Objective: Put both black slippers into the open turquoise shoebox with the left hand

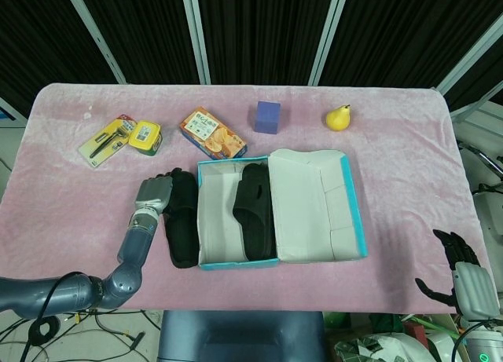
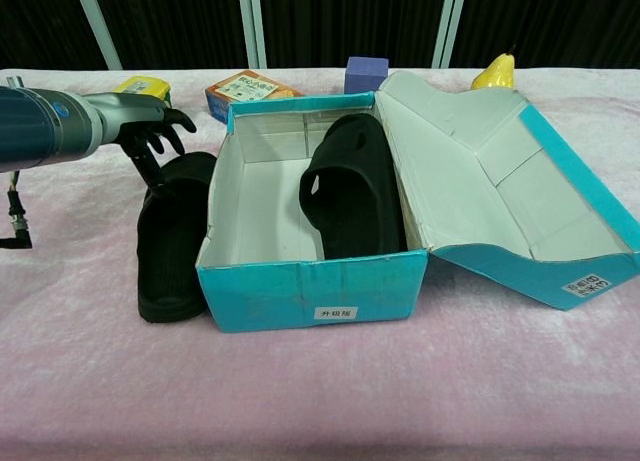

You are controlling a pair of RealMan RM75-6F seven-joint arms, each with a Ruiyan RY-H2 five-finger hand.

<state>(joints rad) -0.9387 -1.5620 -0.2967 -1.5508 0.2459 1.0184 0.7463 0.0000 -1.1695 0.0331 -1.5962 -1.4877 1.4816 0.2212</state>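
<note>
- One black rubbery slipper [image 1: 253, 210] is already inside the open turquoise cardboard shoebox [image 1: 236, 261], leaning up against the lid-side wall w/ its toe strap toward the far end.
- The other black slipper [image 1: 181, 221] lies flat on the pink fuzzy tablecloth [image 1: 71, 213], touching the box's left wall, roughly mid-table toward the front edge.
- Left hand [image 1: 154, 192] is over the far end of that outside slipper, fingers apart and curled down beside the strap. Doesn't look clamped on it yet imo, the chest view shows fingertips just at the strap [image 2: 185, 171].
- Right hand [image 1: 464, 277] hangs off the front right corner of the table, fingers loosely apart, holding nothing.
- Handling guess: slipper looks light, soft and bendy, so it'll prob flop if pinched at the heel. Best bet is hooking under the strap arch or squeezing strap + sole together. Matte rubber, so prob not slippery.
- Tight spot: it's right against the box wall, so not much finger room on that side.
</note>
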